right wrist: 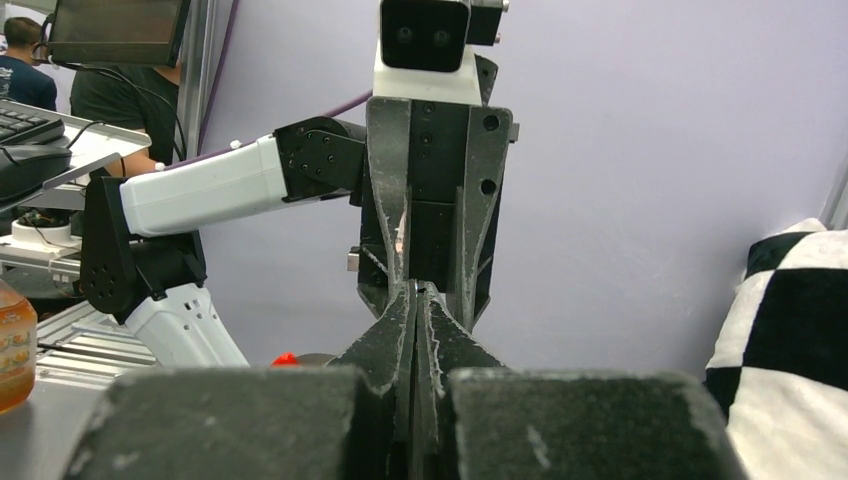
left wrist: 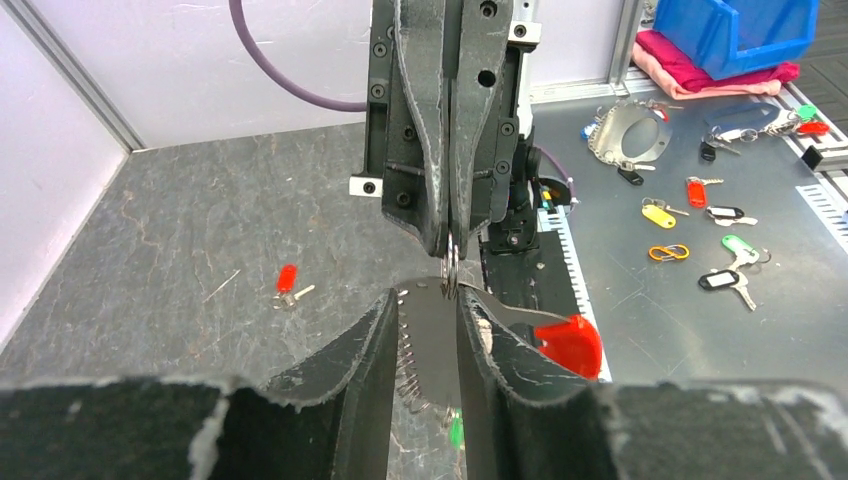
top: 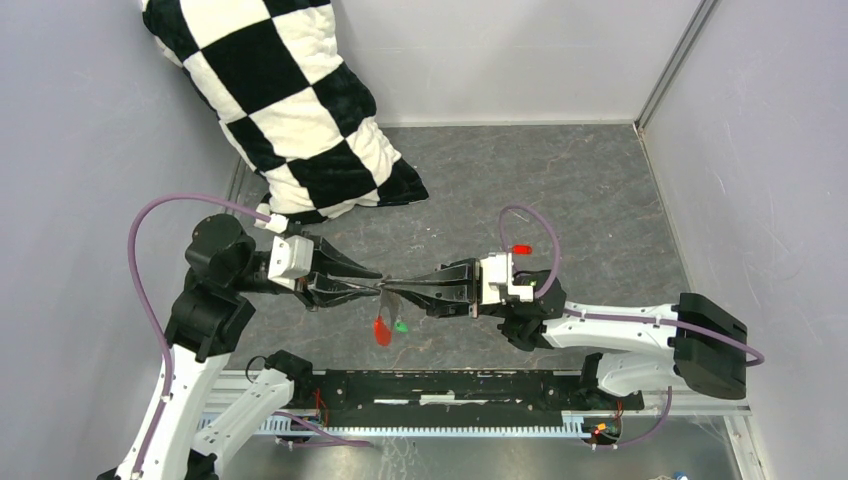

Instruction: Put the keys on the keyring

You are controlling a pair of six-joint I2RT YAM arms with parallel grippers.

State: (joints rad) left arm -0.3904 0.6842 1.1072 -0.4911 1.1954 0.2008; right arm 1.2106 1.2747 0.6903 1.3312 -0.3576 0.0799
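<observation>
Left tool (left wrist: 430, 300): its fingers are held partly apart, tips raised above the bench (left wrist: 190, 230) and pointed at the opposite tool.
Flat silver piece (left wrist: 430, 345): it is hung beyond the open fingertips of the left tool and is not clamped by them. A toothed edge is seen along one side. Whether this is the plain silver key cannot be told.
Right tool (left wrist: 447, 245): its fingers are pressed fully together and the thin rim of the keyring is pinched at their tips. The two tools are met tip to tip.
Keyring (left wrist: 451, 268): it is seen edge-on, upright, just above the flat silver piece and touching it. It is held in the air over the bench, between the two tools.
Red oval tag (left wrist: 568, 345): it is hung from the keyring on a silver stem, just beside the left tool's finger.
Green tag (top: 401, 326): it is hung near the red oval tag, below the meeting point.
Red-headed key (left wrist: 287, 279): it is laid flat on the bench, well apart from both tools.
Checkered pillow (top: 290, 110): it is propped in the far left corner.
</observation>
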